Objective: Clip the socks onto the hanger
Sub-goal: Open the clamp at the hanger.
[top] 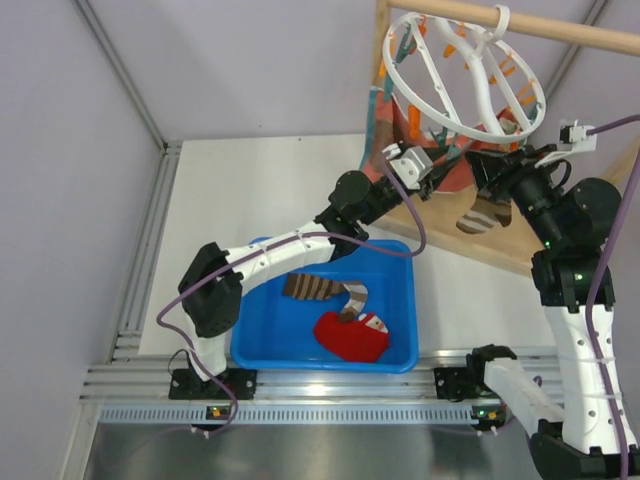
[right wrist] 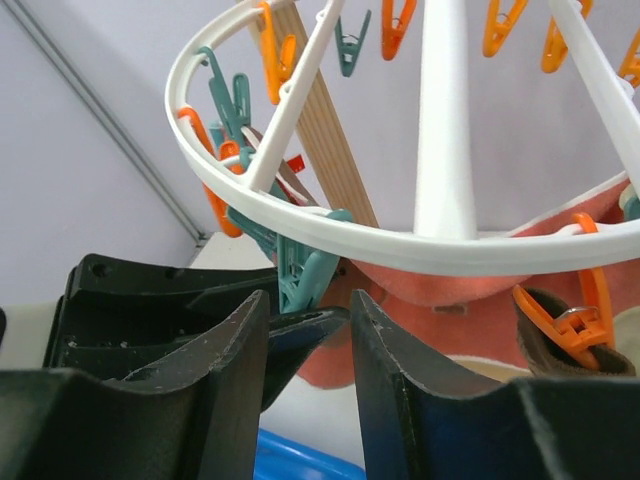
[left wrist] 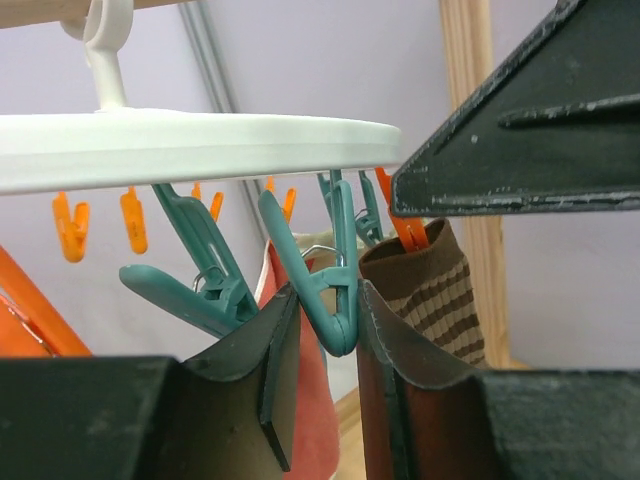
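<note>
The hanger (top: pixel 470 75), a round white ring with spokes, hangs by its hook from the rod of a wooden frame (top: pixel 560 28) over the far right corner of the table (top: pixel 250 190). Orange and teal clothespins dangle all round its rim.

One hung striped sock (top: pixel 485 213), brown with tan bands, hangs from an orange clothespin (left wrist: pixel 405 232) on the near side of the ring. A salmon-pink sock (right wrist: pixel 480 320) hangs just beside it.

The left gripper (top: pixel 413 160) reaches up under the ring's left side. In its wrist view its two fingers (left wrist: pixel 275 350) press on either side of a teal clothespin (left wrist: pixel 335 290), pinching its lower end.

The right gripper (top: pixel 490 180) sits just below the ring's near edge, close to the left one. Its fingers (right wrist: pixel 385 370) stand apart with nothing between them.

A blue bin (top: pixel 400 300) rests near the middle of the table's near edge. Inside it lie a loose striped sock (top: pixel 312 289) and a red Santa sock (top: pixel 352 337).
</note>
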